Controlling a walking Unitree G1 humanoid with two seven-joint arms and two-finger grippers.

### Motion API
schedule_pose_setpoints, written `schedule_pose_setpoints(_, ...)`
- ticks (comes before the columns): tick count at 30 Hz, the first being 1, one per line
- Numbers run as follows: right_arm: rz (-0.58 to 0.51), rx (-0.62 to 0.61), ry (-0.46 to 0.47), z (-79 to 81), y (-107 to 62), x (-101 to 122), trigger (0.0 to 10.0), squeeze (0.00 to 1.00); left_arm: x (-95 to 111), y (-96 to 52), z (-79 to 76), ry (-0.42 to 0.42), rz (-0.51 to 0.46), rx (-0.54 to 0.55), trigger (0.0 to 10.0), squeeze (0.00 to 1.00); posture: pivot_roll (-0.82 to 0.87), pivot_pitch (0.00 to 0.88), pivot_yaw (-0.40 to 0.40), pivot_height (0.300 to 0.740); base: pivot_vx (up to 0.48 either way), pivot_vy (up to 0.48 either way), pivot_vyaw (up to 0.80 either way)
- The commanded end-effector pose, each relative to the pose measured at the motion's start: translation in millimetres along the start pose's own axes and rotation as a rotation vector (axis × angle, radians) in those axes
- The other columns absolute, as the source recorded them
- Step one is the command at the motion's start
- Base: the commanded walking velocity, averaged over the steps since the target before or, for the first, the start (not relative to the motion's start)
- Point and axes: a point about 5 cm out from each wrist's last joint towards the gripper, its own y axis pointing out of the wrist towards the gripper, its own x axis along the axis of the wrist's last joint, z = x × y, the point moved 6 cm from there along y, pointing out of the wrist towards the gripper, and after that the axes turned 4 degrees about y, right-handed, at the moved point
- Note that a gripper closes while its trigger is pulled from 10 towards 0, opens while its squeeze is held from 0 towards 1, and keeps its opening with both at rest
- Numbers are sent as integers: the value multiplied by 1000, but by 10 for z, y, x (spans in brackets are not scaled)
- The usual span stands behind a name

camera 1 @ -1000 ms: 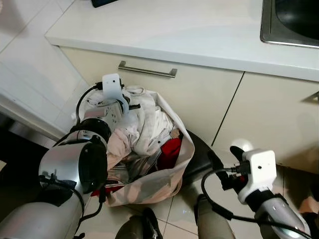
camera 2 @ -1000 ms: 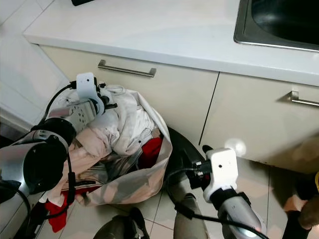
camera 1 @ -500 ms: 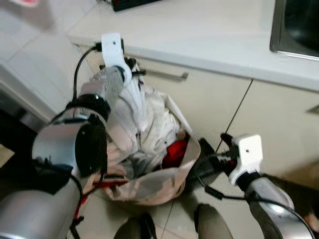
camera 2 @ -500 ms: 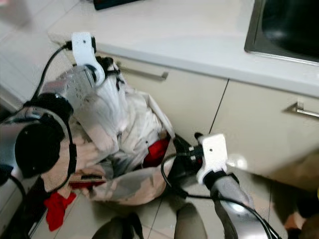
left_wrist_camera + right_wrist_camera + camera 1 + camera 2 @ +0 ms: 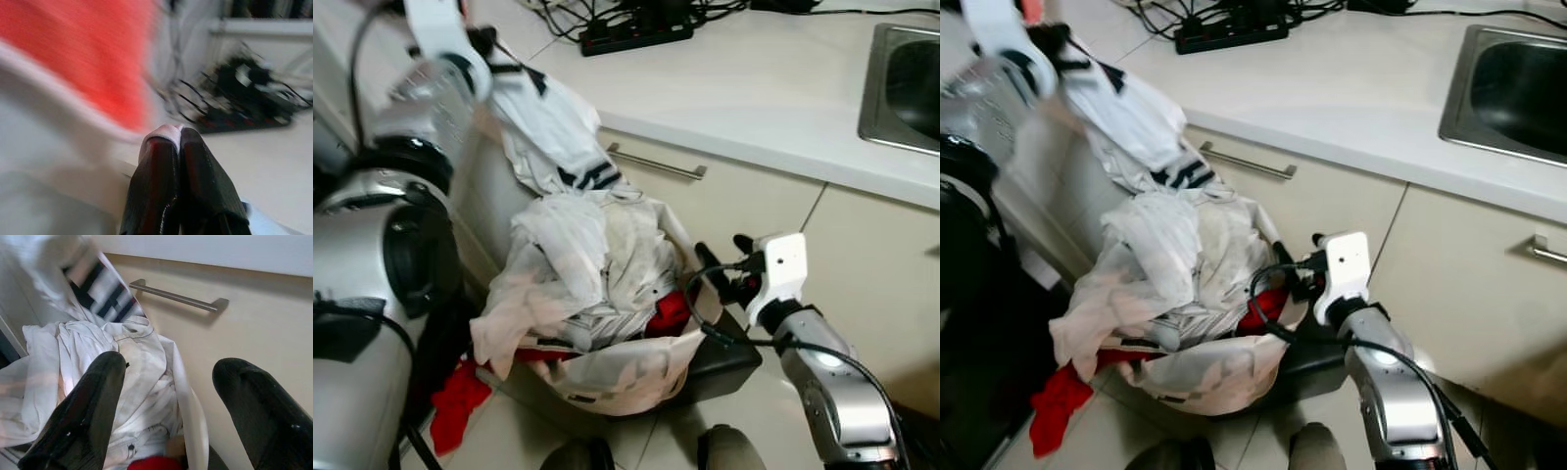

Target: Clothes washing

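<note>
Right gripper (image 5: pixel 168 406): fingers spread wide apart, nothing between them.
White garments (image 5: pixel 102 377): crumpled heap lying beyond the fingers.
Striped garment (image 5: pixel 100 289): white with dark bands, blurred, above the heap.
Red cloth (image 5: pixel 154 463): partly visible beneath the heap.
Cabinet front (image 5: pixel 234 328): beige, behind the clothes.
Handle (image 5: pixel 178 297): horizontal metal bar on the cabinet.

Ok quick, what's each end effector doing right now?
Left end effector: closed on the white garment, lifted above the laundry basket.
Right end effector: open, empty, beside the basket.
</note>
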Motion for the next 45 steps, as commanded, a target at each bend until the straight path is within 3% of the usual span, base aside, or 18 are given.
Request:
schedule_pose_setpoints(1,-13,13,13,19,58,15,10000,0,386,-35,209,23,-107,39,0,0,-255,0,100,736,0,0,800)
schedule_pose_setpoints(9,-36,61,2,86,234,60,10000,0,359,-194,703,34,-113,108,0,0,-198,0,74,736,0,0,793)
schedule_pose_setpoints(10,-36,61,2,86,234,60,10000,0,359,-194,703,34,-113,108,0,0,-198,0,74,736,0,0,788)
schedule_pose_setpoints(11,-39,68,2,85,264,61,10000,0,306,-239,810,48,-105,124,0,0,-177,0,64,736,0,0,794)
schedule_pose_setpoints(15,-42,89,-1,99,329,60,10000,0,78,-328,959,71,-53,136,0,0,-135,0,41,736,0,0,788)
schedule_pose_setpoints(20,-45,112,-4,145,391,69,10000,0,-174,-408,1027,97,-17,158,0,0,-107,0,28,736,0,0,788)
schedule_pose_setpoints(22,-55,129,-8,165,450,95,10000,0,-417,-491,973,99,6,143,0,0,-86,0,21,736,0,0,788)
schedule_pose_setpoints(23,-55,129,-8,165,450,95,10000,0,-417,-491,973,99,6,143,0,0,-86,0,21,736,0,0,788)
schedule_pose_setpoints(25,-61,142,-5,171,497,113,10000,0,-664,-664,896,84,29,149,0,0,-60,0,6,736,0,0,781)
schedule_pose_setpoints(27,-61,145,-4,172,505,110,10000,0,-700,-701,877,83,33,150,0,0,-51,0,0,736,0,0,781)
schedule_pose_setpoints(31,-54,173,0,225,563,88,10000,0,-1005,-911,654,100,69,162,0,0,-16,0,-24,736,0,0,781)
schedule_pose_setpoints(32,-54,173,0,225,563,88,10000,0,-1005,-911,654,100,69,162,0,0,-16,0,-24,736,0,0,781)
schedule_pose_setpoints(34,-55,184,0,251,589,92,10000,0,-1112,-970,480,104,82,143,0,0,-10,0,-30,736,0,0,778)
schedule_pose_setpoints(35,-57,194,1,273,621,99,10000,0,-1199,-1036,270,104,98,112,0,0,4,0,-41,736,0,0,781)
schedule_pose_setpoints(37,-57,196,2,279,629,100,10000,0,-1217,-1057,205,108,103,99,0,0,4,0,-41,736,0,0,781)
schedule_pose_setpoints(38,-59,206,2,293,653,106,10000,0,-1286,-1116,74,112,125,71,0,0,13,0,-51,736,0,0,775)
schedule_pose_setpoints(42,-74,199,33,280,691,133,10000,0,-1439,-1181,-42,139,188,37,0,0,16,0,-53,736,0,0,758)
schedule_pose_setpoints(45,-68,172,1,246,718,124,10000,0,-1426,-1178,-62,195,166,29,0,0,15,0,-49,736,0,0,0)
